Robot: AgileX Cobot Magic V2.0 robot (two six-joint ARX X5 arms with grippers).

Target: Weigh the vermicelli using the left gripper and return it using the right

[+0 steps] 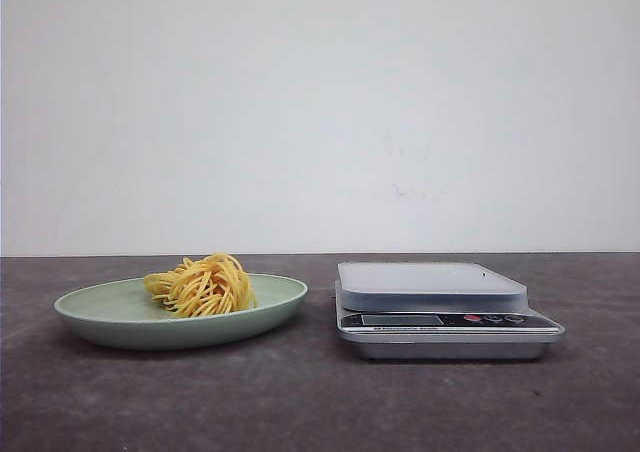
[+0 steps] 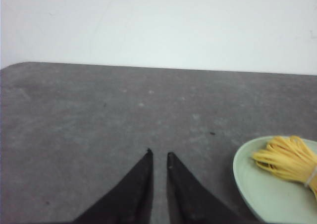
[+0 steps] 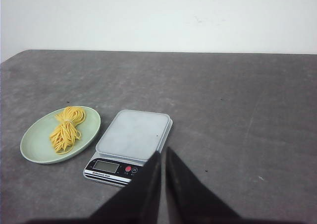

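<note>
The vermicelli (image 1: 203, 285), a nest of thin yellow strands, lies on a pale green plate (image 1: 100, 307) at the left of the table. It also shows in the left wrist view (image 2: 290, 158) and the right wrist view (image 3: 67, 129). A silver kitchen scale (image 1: 432, 286) with a bare platform stands to the right of the plate; its display and buttons show in the right wrist view (image 3: 131, 144). My left gripper (image 2: 159, 154) is shut and empty above bare table, left of the plate (image 2: 257, 184). My right gripper (image 3: 163, 150) is shut and empty, held high, short of the scale. Neither gripper shows in the front view.
The table (image 1: 300, 392) is dark grey and ends at a white wall (image 1: 320, 112) behind. Nothing else stands on the table in these views.
</note>
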